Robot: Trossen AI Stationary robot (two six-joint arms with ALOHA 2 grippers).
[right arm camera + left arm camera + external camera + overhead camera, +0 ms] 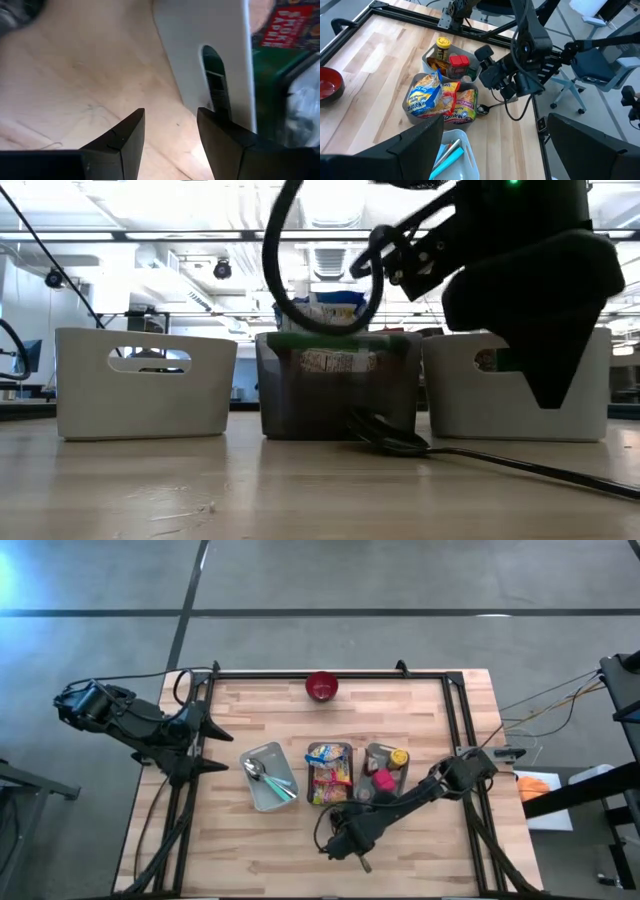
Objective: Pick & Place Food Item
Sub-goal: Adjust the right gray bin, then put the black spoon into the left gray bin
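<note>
Table [280,860]: a pale wooden top with a dark metal frame along its far edge and both sides.
Red bowl [322,687]: sits alone at the middle of the far edge, well apart from the bins.
Left bin [268,778]: pale, holding cutlery, among it a teal-handled piece.
Middle bin [330,773]: grey, packed with bright snack packets [427,97], the food items, in yellow, blue and red wrappers; none has been lifted out.
Right bin [385,770]: pale, holding a yellow-lidded jar [443,46] and a red-capped container [459,61].
Row: the three bins stand side by side across the middle of the table, close together.
Right gripper [167,135]: low over the bare wood in front of the right and middle bins, just beside the pale bin's handle slot; its fingers stand partly apart with nothing between them.
Left gripper [205,745]: at the table's left edge, well apart from the bins; its fingers are spread wide and empty.
Spoon [480,455]: a dark spoon lies on the wood in front of the middle and right bins in the low view.
</note>
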